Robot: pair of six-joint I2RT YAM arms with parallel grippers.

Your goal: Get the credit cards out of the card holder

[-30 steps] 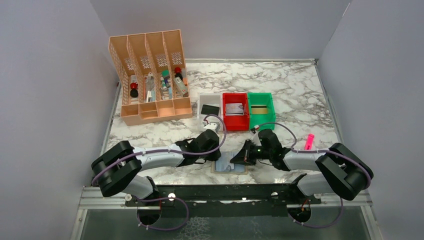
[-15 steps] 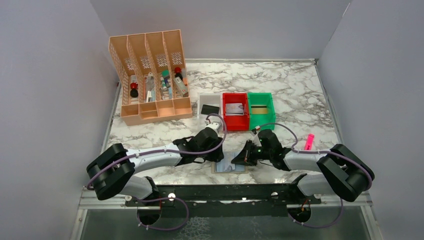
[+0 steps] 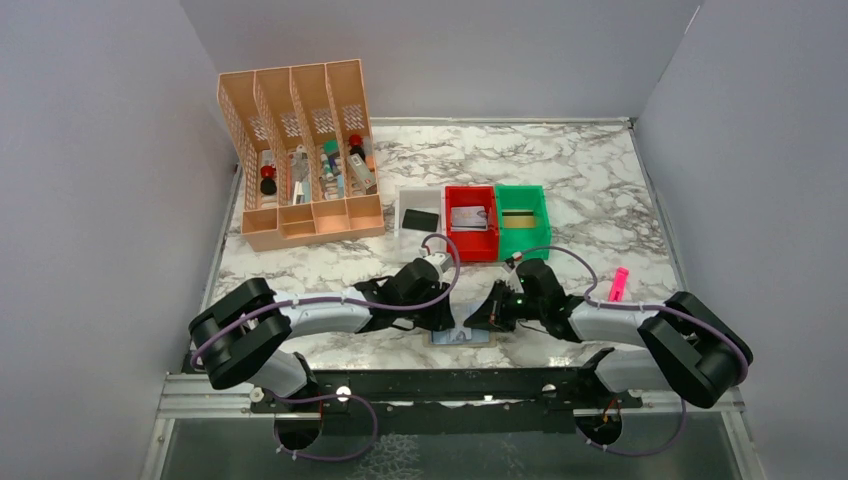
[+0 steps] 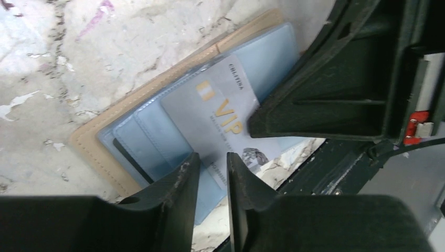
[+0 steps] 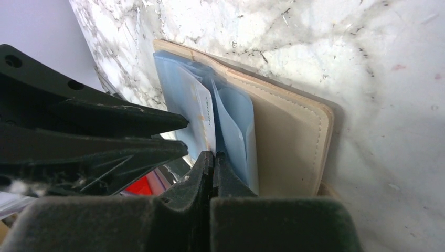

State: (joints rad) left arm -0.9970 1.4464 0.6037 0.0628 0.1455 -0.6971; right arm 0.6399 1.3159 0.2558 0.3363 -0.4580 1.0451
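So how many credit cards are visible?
4: black card in the white bin, silver card in the red bin, gold card in the green bin, VIP card in the card holder. Others may be hidden.

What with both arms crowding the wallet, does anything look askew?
Yes: the silver VIP card sits slanted, partly out of its pocket in the card holder, its lower end by the left gripper. Nothing else stands out.
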